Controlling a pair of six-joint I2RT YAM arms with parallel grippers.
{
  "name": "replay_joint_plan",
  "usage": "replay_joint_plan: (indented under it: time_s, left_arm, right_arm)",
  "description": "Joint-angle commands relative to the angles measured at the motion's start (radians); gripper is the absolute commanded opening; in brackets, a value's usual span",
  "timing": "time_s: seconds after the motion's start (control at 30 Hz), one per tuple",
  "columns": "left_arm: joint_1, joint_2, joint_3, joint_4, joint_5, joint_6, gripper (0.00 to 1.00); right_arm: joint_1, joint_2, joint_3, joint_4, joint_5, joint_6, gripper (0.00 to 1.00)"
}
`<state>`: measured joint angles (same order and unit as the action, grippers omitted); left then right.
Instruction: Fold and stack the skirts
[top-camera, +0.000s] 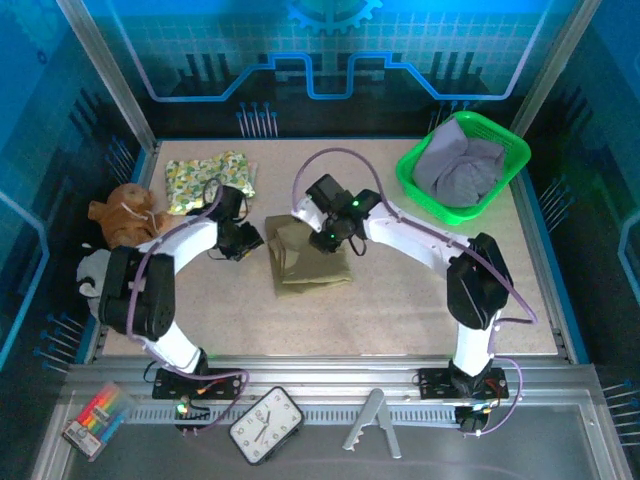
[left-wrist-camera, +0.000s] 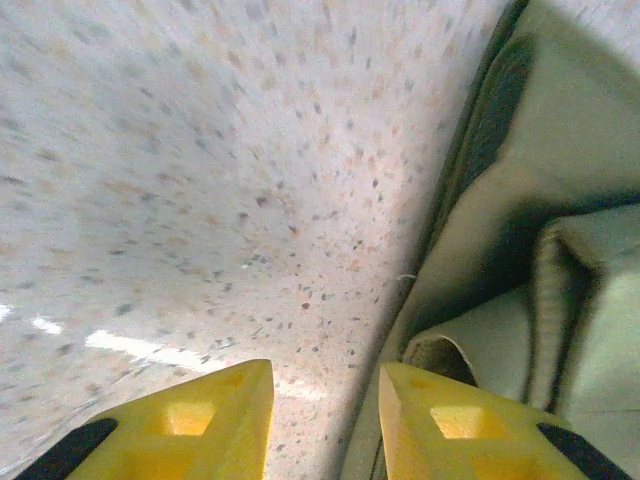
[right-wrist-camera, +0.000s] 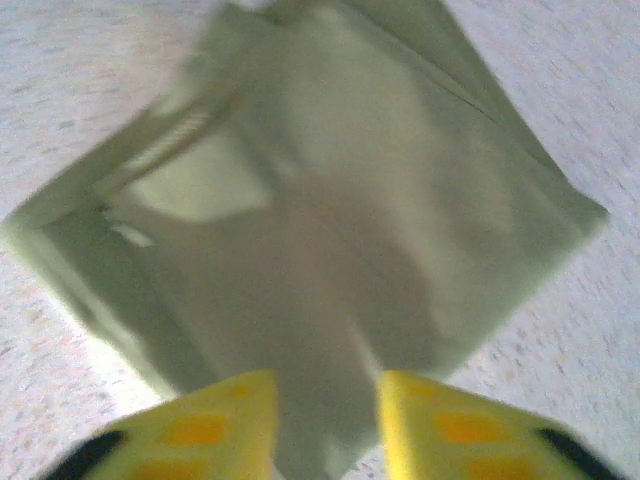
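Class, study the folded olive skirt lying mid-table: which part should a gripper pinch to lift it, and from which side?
Probably best: the olive skirt by its left edge, left gripper coming from the left; layers end there in rolled folds, so one pinch could catch them all, with bare table alongside.

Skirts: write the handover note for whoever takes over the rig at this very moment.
Left gripper: jaws apart, empty, low over the table at the left edge of the olive skirt.
Right gripper: jaws apart, holding nothing, over the olive skirt.
Things: the olive skirt lies folded mid-table. The floral skirt looks folded, at the far left, apart from the olive one. The lavender-grey skirt sits crumpled in the green basket, far right.
Done: two skirts folded.
Left: take out and fold the lavender-grey skirt, then stack all three.
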<state>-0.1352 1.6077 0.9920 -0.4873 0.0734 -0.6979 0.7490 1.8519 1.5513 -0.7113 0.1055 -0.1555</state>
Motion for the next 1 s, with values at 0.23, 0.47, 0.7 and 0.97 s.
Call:
replay_joint_plan:
  time_s: [0.23, 0.47, 0.7, 0.97]
  left_arm:
    - [-0.074, -0.153, -0.079, 0.181, 0.262, -0.169, 0.29]
    - [-0.201, 0.008, -0.076, 0.433, 0.387, -0.32, 0.28]
    - [-0.16, 0.166, -0.085, 0.378, 0.273, -0.252, 0.27]
    - [-0.147, 0.283, 0.055, 0.192, 0.161, -0.061, 0.28]
  right_arm:
    - [-0.146, 0.256, 0.22, -0.049, -0.16, 0.255, 0.0]
    - [-0.154, 0.519, 0.523, -0.196, -0.173, 0.287, 0.0]
    - [-0.177, 0.585, 0.555, -0.246, -0.225, 0.461, 0.02]
    - [-0.177, 0.438, 0.256, -0.095, -0.325, 0.658, 0.03]
